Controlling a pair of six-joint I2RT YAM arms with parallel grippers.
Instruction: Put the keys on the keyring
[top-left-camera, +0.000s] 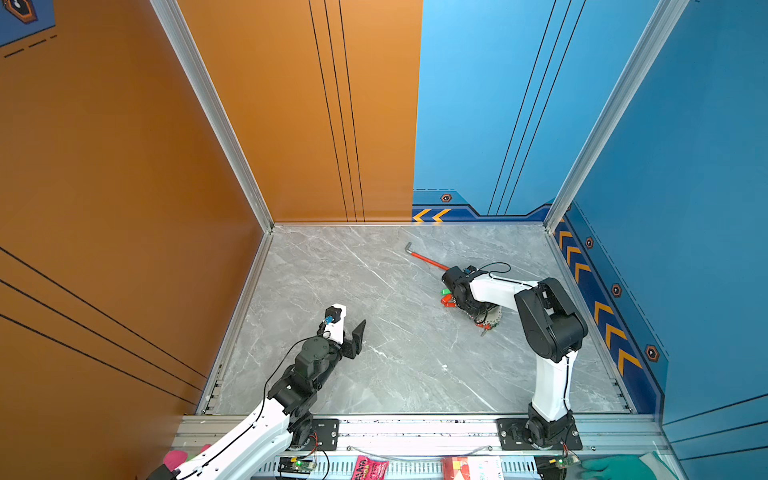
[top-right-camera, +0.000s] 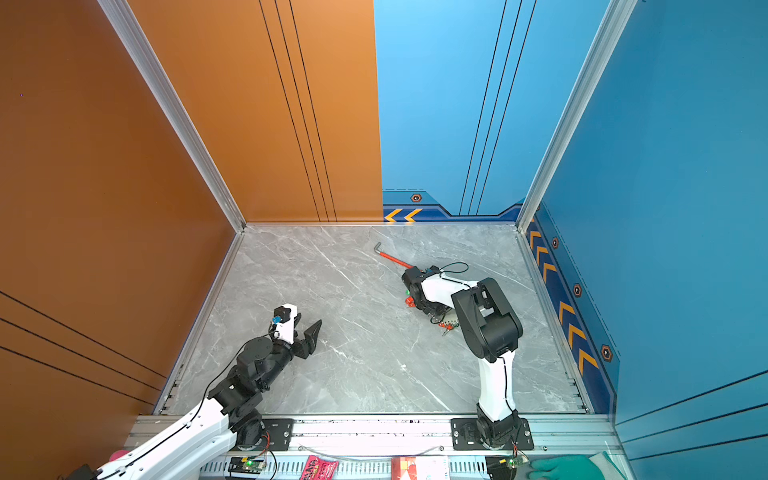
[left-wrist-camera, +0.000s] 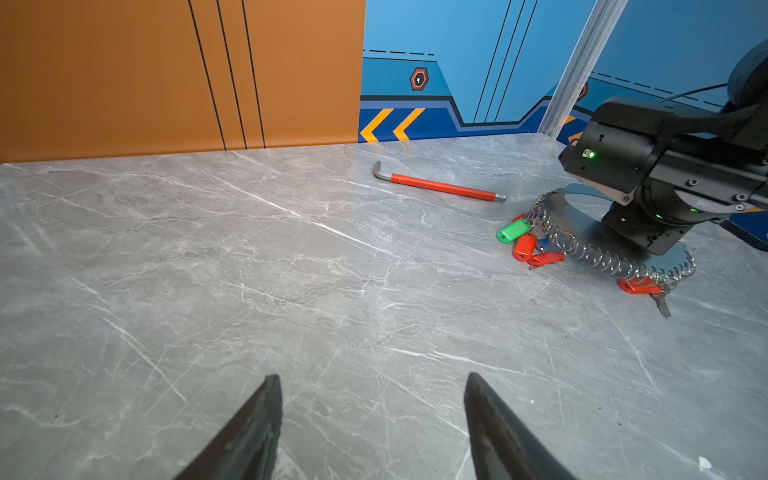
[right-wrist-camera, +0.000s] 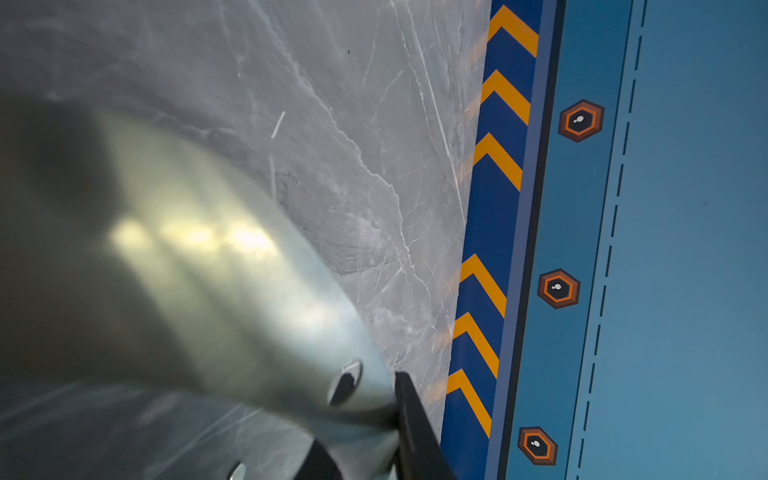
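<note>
Right side of the marble table (left-wrist-camera: 291, 270): the keyring (left-wrist-camera: 582, 224) lies flat, grey hoop with its chain of rings along the edge

The right gripper (left-wrist-camera: 656, 241) sits down on the hoop. In the right wrist view the blurred plate runs in between the jaws and meets one finger (right-wrist-camera: 409, 407). This reads as a narrow pinch on the hoop's edge; how firm, I cannot tell

The left gripper (left-wrist-camera: 372, 376) hovers over bare table, well apart from the ring, jaws spread, nothing between them

The keys (left-wrist-camera: 525, 243): green, orange and blue tags bunch up touching the chain. One more orange tag (left-wrist-camera: 638, 286) sits at the chain's near end with a silver blade poking out

No key lies loose elsewhere on the table in any view

The red-sleeved hex wrench (left-wrist-camera: 442, 187) lies just beyond the ring, untouched

Judgement: late in the task, every visible key at the chain. Whether each is truly threaded is too small to tell. What is left is probably only to let go and back away
</note>
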